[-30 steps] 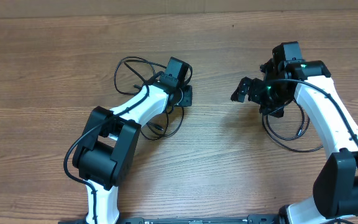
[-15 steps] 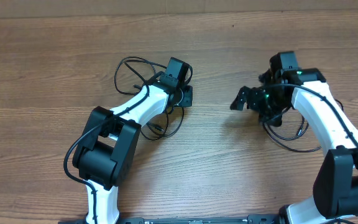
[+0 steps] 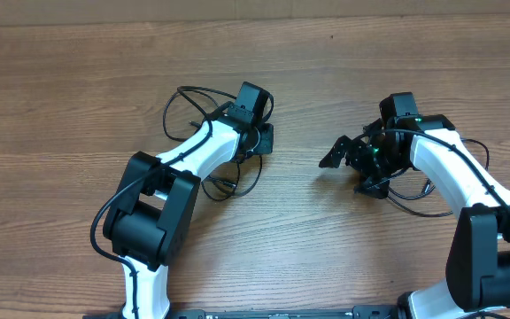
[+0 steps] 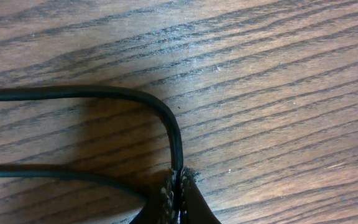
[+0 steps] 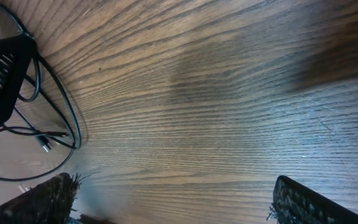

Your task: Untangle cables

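Left gripper [image 4: 178, 190]: I see it clamped on a cable [image 4: 110, 92], whose loops lie at its 10 o'clock.
Right gripper [image 3: 351, 171]: spread wide, empty, at 3 o'clock on the counter [image 3: 60, 71].

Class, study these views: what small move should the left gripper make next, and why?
Probably a gentle lift. The left gripper is shut on a thin black cable that curves flat along the wooden table; raising that strand should expose where it tangles.

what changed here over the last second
The left gripper shut its jaws on a black cable. The right gripper drifted toward the left gripper and back toward the robot's base. The left gripper kept its place, and the right jaws stayed wide open.
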Tool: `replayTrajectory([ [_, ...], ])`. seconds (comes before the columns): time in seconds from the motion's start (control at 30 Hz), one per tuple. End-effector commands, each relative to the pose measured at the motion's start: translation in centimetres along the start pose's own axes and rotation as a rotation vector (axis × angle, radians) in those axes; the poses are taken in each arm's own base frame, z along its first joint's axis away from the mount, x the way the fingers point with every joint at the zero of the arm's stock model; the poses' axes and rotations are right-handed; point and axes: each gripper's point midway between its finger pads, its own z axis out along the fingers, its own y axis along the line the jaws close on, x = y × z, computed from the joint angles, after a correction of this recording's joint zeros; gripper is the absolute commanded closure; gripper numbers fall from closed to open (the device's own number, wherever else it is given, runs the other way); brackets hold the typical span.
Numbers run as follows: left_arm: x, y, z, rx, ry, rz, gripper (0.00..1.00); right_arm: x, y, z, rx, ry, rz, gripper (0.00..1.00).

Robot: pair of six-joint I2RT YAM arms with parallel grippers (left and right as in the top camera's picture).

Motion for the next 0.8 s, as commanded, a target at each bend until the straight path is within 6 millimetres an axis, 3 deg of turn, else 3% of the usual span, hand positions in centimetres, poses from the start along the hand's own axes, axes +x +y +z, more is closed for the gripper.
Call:
replayTrajectory([
  [0.0, 1.2, 0.5, 0.5, -0.019, 0.038, 0.027, 0.96, 0.4, 0.4, 0.3, -0.02, 0.017, 0.005, 0.0],
  [0.4, 0.8, 0.0, 0.5, 0.005, 0.02, 0.067, 0.96, 0.3, 0.8, 0.5, -0.025, 0.009, -0.016, 0.0],
  [0.77, 0.8, -0.9, 0.5, 0.048, 0.017, 0.283, 0.96, 0.1, 0.9, 0.5, -0.028, 0.004, -0.019, 0.0],
])
